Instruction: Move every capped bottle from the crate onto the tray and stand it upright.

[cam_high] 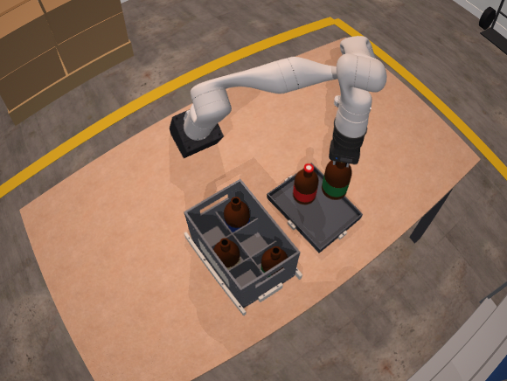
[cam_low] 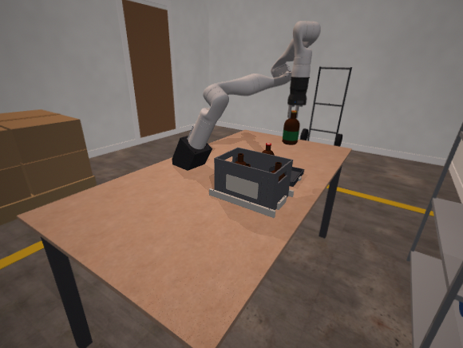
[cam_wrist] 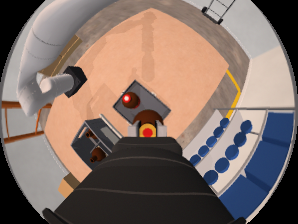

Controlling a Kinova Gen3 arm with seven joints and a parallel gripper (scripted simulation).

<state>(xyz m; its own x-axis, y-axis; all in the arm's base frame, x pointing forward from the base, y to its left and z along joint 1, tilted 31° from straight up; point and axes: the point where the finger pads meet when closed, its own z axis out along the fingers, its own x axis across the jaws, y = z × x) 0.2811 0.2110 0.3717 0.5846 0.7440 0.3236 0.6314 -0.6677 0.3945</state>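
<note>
Currently the tool (cam_high: 341,163) is gripping the neck of a green-labelled brown bottle (cam_high: 336,179), its fingers clamped on it and holding it upright in the air above the far part of the dark tray (cam_high: 329,241). A red-capped, red-labelled bottle (cam_high: 305,184) is standing upright on the tray, just beside the held one. The grey crate (cam_high: 205,252), near the tray on the worktop (cam_high: 109,245), is housing three uncapped brown bottles in separate compartments: one (cam_high: 236,211) at the far end, two (cam_high: 225,252) (cam_high: 274,258) nearer the near end.
</note>
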